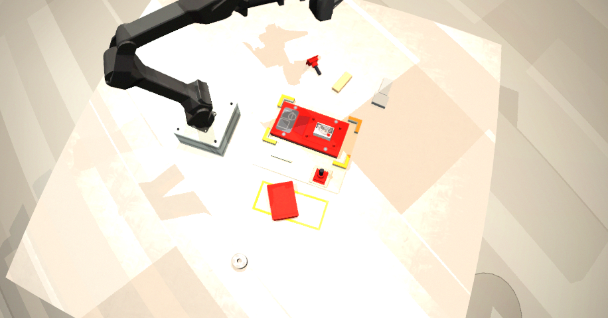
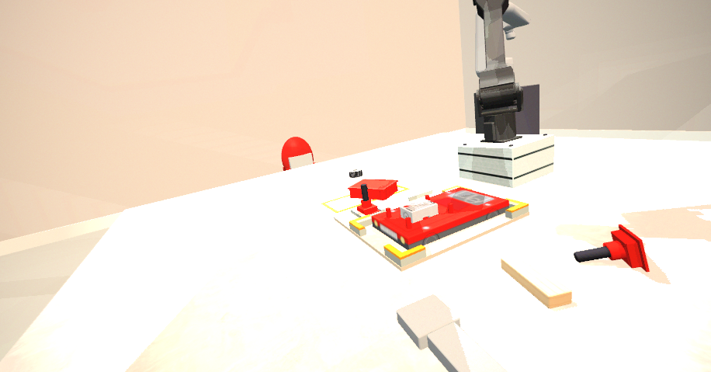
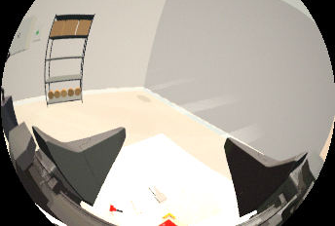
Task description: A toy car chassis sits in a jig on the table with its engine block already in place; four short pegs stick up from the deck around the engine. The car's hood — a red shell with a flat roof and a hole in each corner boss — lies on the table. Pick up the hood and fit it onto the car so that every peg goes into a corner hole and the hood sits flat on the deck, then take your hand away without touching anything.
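Observation:
The red hood (image 1: 283, 200) (image 2: 372, 189) lies roof up on the table, turned across a yellow outline (image 1: 258, 194). The red car chassis (image 1: 299, 124) (image 2: 463, 215) sits between the jig's yellow corner brackets (image 1: 285, 99) (image 2: 405, 255). The white engine block (image 1: 324, 131) (image 2: 418, 210) is on its deck, with short red pegs (image 1: 313, 119) (image 2: 450, 207) around it. My gripper (image 3: 175, 134) is open and empty, high above the table and far from the hood. The wrist view shows the room and the table's far part, not the hood. The hood's holes are hidden.
A red tool with a black handle (image 1: 320, 175) (image 2: 366, 206) stands between hood and chassis. Another red tool (image 1: 313, 62) (image 2: 630, 248), a wooden block (image 1: 342, 81) (image 2: 537, 282) and a grey piece (image 1: 380, 100) (image 2: 428, 314) lie beyond the chassis. A metal ring (image 1: 239, 255) lies beyond the hood.

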Action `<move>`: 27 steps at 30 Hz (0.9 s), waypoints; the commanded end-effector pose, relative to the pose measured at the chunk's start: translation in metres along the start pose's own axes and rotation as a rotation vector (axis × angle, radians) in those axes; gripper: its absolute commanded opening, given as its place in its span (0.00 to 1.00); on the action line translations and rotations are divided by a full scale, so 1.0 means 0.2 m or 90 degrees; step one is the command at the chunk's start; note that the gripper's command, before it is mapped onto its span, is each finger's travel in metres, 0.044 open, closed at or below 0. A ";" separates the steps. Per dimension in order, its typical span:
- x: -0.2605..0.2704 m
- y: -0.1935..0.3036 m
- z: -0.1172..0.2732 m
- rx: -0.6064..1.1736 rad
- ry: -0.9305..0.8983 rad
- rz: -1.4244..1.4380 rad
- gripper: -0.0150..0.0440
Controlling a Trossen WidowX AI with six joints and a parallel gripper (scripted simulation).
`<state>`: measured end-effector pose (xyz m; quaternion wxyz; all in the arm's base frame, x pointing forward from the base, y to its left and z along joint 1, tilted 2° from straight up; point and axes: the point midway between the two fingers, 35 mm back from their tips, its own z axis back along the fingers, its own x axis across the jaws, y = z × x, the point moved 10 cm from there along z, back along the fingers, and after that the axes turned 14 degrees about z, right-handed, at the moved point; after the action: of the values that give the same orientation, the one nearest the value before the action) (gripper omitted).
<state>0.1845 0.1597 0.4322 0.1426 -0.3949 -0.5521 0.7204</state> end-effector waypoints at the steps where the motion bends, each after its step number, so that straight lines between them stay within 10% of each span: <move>1: -0.09 0.24 -0.12 0.145 0.040 -0.093 1.00; 14: -0.42 0.98 -0.15 0.511 0.229 -0.408 1.00; 27: -0.59 1.70 0.25 0.832 0.502 -0.812 1.00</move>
<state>0.3139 -0.0370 0.2070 0.8026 -0.1293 -0.1360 0.5663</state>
